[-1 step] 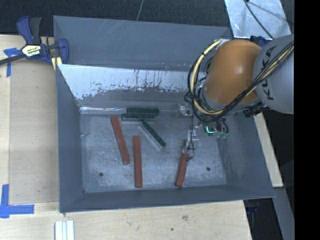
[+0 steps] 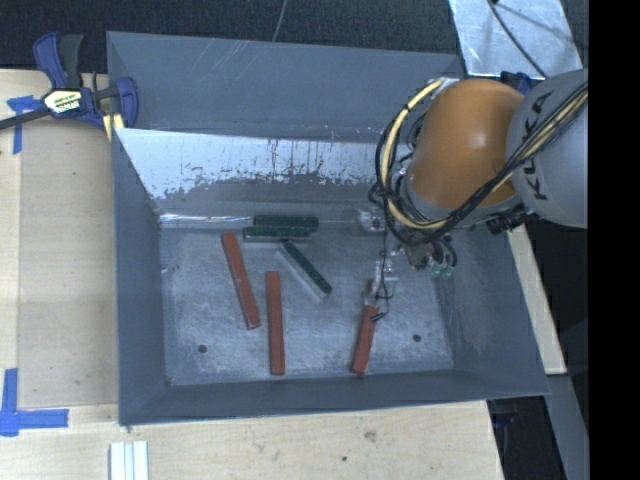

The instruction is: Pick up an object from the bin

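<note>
The reddish-brown stick [image 2: 362, 346] lies tilted on the front right of the bin [image 2: 140, 298] floor, its upper end just under the gripper [image 2: 378, 298], perhaps touching it. It looks stiff, light, narrow and probably smooth, so a hold across its width nearer the middle should balance better. Whether the gripper is open or closed I cannot tell, since cables crowd it. Two similar sticks [image 2: 274, 324] lie well apart to the left
</note>
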Robot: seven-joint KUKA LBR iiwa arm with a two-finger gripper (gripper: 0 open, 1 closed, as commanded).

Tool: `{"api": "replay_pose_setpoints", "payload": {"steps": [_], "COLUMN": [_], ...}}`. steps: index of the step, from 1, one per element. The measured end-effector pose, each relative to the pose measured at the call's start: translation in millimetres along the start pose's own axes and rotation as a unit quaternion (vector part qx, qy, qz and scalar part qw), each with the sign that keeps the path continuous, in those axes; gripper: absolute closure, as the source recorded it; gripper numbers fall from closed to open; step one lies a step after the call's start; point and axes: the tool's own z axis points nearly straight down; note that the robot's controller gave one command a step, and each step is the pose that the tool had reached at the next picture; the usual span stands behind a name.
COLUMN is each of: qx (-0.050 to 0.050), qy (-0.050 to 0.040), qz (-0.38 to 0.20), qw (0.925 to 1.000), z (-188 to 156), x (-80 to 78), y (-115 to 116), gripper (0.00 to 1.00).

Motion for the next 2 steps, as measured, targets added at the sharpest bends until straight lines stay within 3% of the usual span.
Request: {"api": "replay_pose_setpoints", "payload": {"steps": [1,2], "qx": [-0.001,0.0], "qy": [-0.0037,-0.0002], "qz": [0.032,0.055], "qw": [0.9995,0.9985], "z": [23,79], "x": [7.2,8.7], "y": [-6,-5], "gripper": [0.0,0.0]}}
